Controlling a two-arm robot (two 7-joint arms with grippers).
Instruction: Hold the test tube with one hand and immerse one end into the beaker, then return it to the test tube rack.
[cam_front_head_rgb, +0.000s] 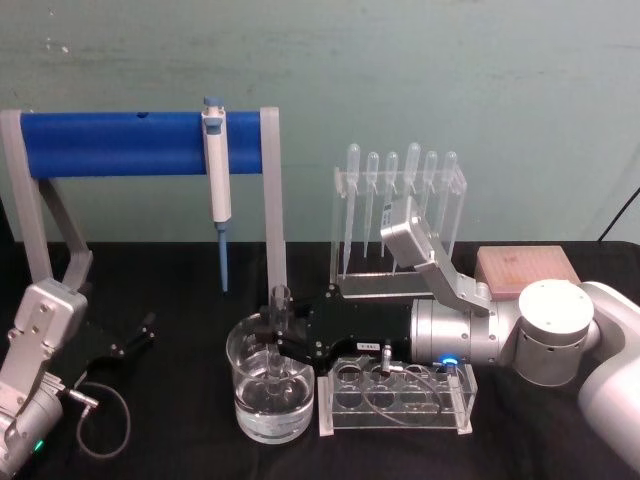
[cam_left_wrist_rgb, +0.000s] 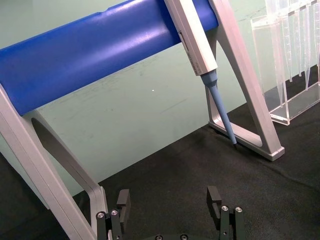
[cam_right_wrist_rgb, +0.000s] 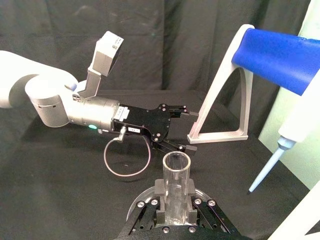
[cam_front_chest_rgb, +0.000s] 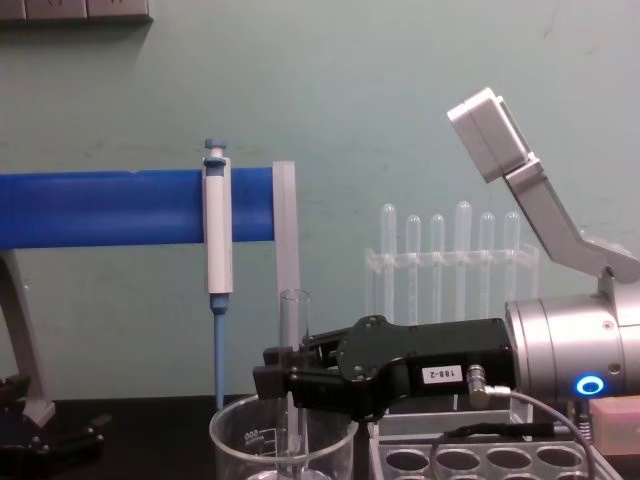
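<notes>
Your black, matte table (cam_front_head_rgb: 190, 400) carries a stand (cam_front_head_rgb: 110, 143) at the back left: a smooth blue cylinder laid across flat grey legs, with a white and blue micropipette (cam_front_head_rgb: 217, 170) hanging from it, tip down. In front stands the beaker (cam_front_head_rgb: 262, 420), wide, round, of clear glass with white marks on its wall in the chest view. Just beside it, on its right, lies the rack (cam_front_head_rgb: 330, 410), a low clear plastic block with a row of round holes on top. The tube (cam_front_head_rgb: 279, 300) is a narrow clear glass cylinder with an open rim; it stands upright with its lower part inside the beaker and its rim above the beaker's edge. You cannot tell whether its bottom end reaches the beaker's floor. Your right gripper (cam_front_head_rgb: 278, 335), black with a small white label on a silver wrist with a blue light, reaches in level over the rack and has its two fingers closed on the tube's middle, above the beaker's rim. Your left gripper (cam_front_head_rgb: 135, 338) sits low at the table's left, well apart from the beaker, its fingers spread wide with nothing between them.
</notes>
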